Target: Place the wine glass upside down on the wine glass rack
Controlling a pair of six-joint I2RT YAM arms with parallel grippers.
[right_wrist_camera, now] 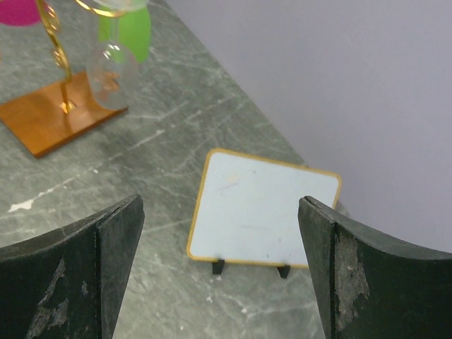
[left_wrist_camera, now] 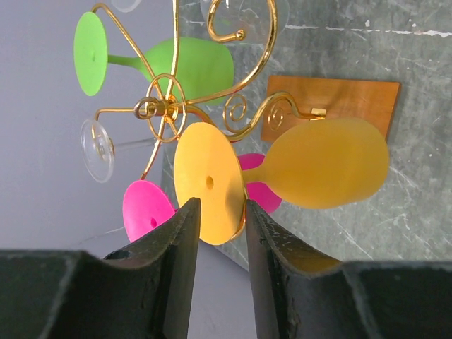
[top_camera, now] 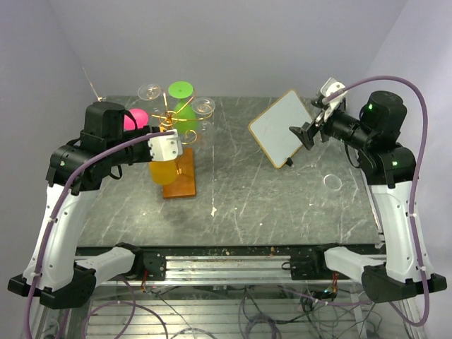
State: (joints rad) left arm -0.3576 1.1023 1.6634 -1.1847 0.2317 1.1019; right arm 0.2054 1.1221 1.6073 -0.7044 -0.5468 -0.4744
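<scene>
At rack [left_wrist_camera: 159, 107], L pincer [left_wrist_camera: 220, 206] narrow, astride yellow glass foot [left_wrist_camera: 207, 176]; R pincer [right_wrist_camera: 219, 205] wide.

My left arm [top_camera: 53, 233] and right arm [top_camera: 397, 226] wear white shells over black joints, on black bases. A mauve cable [top_camera: 422, 120] loops along each. Green lights [top_camera: 368, 107] glow on the right one's black motors. My pincer fingers [right_wrist_camera: 349, 275] are black, curved, scuffed grey in patches.

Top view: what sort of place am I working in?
Probably a robotics lab bench, not a kitchen: loose cables under the table, bare walls, a metal mounting rail at its near edge.
</scene>
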